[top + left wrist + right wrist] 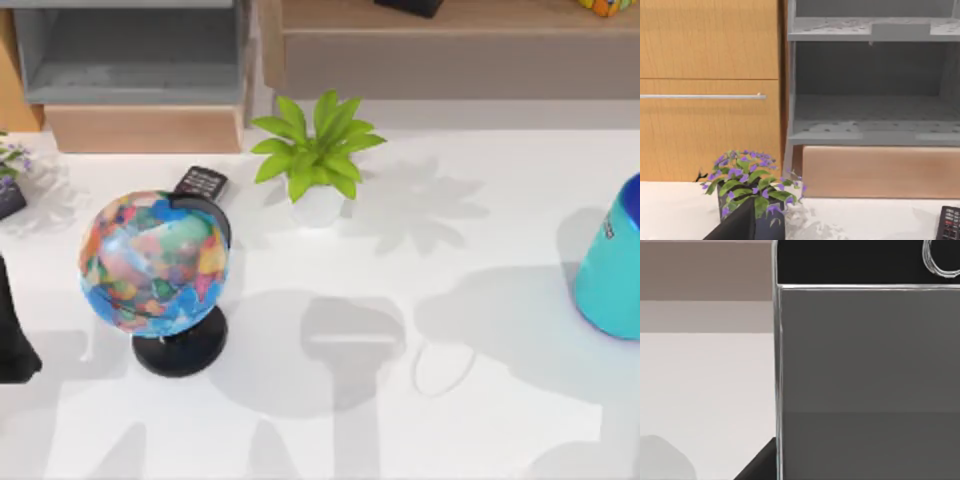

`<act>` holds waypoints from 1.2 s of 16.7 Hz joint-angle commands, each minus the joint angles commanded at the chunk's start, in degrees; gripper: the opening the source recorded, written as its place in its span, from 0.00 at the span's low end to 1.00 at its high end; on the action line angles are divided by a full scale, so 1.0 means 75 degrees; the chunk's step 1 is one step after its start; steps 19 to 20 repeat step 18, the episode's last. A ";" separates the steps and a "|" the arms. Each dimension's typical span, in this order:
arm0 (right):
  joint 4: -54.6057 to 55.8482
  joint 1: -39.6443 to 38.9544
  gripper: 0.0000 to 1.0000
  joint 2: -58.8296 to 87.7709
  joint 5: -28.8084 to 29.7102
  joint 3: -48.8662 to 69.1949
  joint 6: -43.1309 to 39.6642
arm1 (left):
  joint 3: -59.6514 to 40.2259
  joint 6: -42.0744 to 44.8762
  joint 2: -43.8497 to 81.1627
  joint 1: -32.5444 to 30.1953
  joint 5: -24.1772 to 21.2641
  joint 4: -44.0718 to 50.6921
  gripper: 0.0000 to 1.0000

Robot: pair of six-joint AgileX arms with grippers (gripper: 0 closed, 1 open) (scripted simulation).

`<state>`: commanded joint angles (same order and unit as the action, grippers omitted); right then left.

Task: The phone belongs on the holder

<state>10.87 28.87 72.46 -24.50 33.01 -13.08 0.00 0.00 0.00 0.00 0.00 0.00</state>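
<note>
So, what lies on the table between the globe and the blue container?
In the top view, bare white table with shadows lies between the globe and the blue container.

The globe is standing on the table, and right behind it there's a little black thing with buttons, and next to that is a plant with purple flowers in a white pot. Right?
Almost. In the top view, the plant in the white pot has plain green leaves, no purple flowers. The globe and black keypad device behind it are as you said.

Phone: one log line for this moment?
phone: close before right wrist camera, grey screen facing it | holder: unseen | left arm: table's left edge | globe: left of plant
</note>
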 joint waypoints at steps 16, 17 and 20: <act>0.0000 0.0000 1.00 0.0000 0.0000 0.0000 0.0000 | 0.0000 0.0000 0.0000 0.0000 0.0000 0.0000 1.00; 0.0000 0.0000 1.00 0.0000 0.0000 0.0000 0.0000 | 0.0000 0.0000 0.0000 0.0000 0.0000 0.0000 1.00; 0.0000 0.0000 1.00 0.0000 0.0000 0.0000 0.0000 | 0.0000 0.0000 0.0000 0.0000 0.0000 0.0000 1.00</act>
